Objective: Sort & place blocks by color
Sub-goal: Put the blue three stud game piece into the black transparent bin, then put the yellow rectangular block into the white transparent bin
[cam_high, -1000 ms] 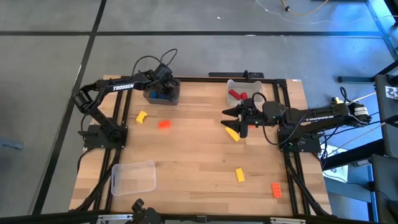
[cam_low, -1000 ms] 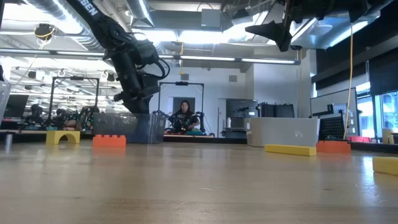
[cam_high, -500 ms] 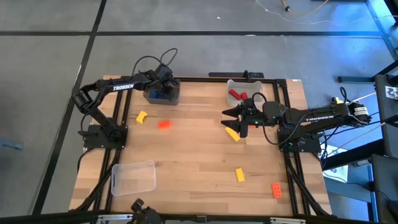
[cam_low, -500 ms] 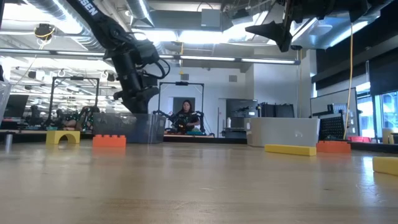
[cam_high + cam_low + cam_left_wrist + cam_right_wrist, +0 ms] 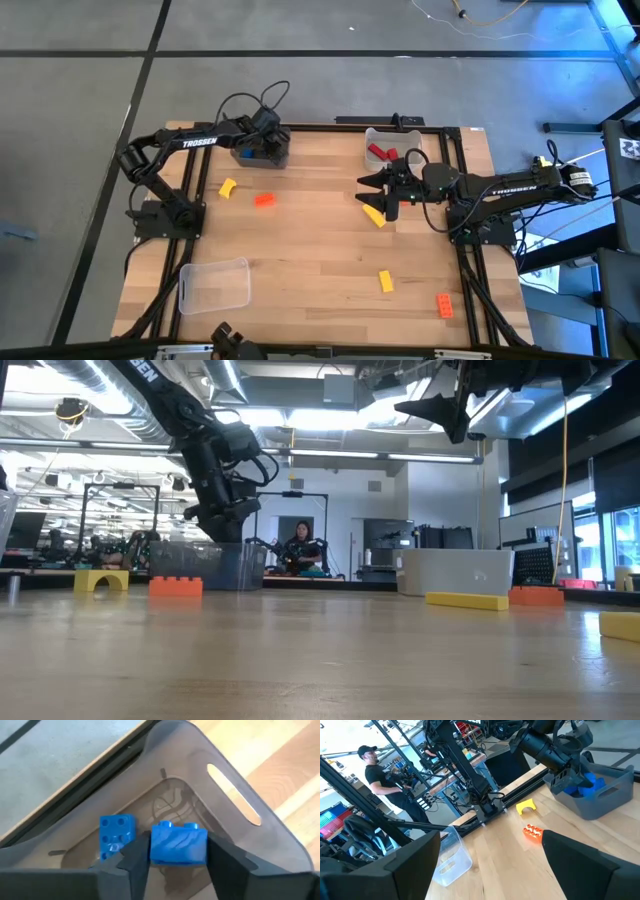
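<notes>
My left gripper (image 5: 262, 140) reaches down into the grey bin (image 5: 278, 158) at the table's far left, shut on a blue block (image 5: 178, 842). Another blue block (image 5: 116, 834) lies on the bin's floor (image 5: 170, 800). My right gripper (image 5: 380, 192) hovers open high over the table's far right, above a yellow block (image 5: 373, 215); nothing sits between its fingers (image 5: 395, 870). Loose on the wood lie a yellow arch block (image 5: 227, 187), an orange block (image 5: 264, 199), a yellow block (image 5: 385, 281) and an orange block (image 5: 444, 305). My left gripper has the blue block pinched between its two fingers, one on each end face (image 5: 154, 845). The fingers slant down into the bin from above. The block sits level with its studs (image 5: 176, 825) showing, held above the bin's floor and apart from the other blue block.
A pale bin (image 5: 392, 142) holding red blocks (image 5: 380, 152) stands at the far edge near my right gripper. A clear bin (image 5: 213, 284) sits at the near left. A person (image 5: 372, 767) stands beyond the table in the right wrist view; another person (image 5: 298, 545) sits far behind.
</notes>
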